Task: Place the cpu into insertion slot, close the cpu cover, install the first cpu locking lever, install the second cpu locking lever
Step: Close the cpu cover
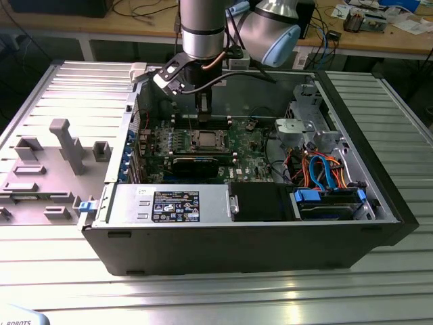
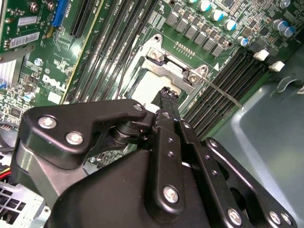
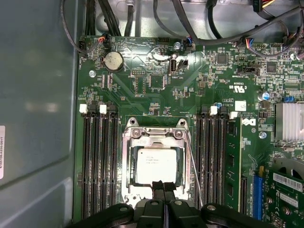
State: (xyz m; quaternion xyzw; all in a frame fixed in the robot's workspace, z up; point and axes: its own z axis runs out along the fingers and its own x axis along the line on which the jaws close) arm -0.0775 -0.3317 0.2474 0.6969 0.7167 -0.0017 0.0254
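Currently the black two-fingered gripper (image 3: 164, 185) is hanging low at the socket's edge, its fingertips pressed together and pinching nothing. The small flat square silver-topped cpu (image 3: 156, 165) is sitting in the silvery-rimmed square insertion slot (image 3: 125, 171) on the green motherboard (image 3: 142, 80). The thin silvery windowed cpu cover (image 3: 156, 137) is lying flat around it. A thin metal lever rod (image 3: 194, 168) is running beside the socket, slanting over the black memory slots (image 3: 211, 161).

The cpu (image 3: 156, 164) lies in the insertion slot (image 3: 126, 164), between flanking memory slots (image 3: 99, 161).
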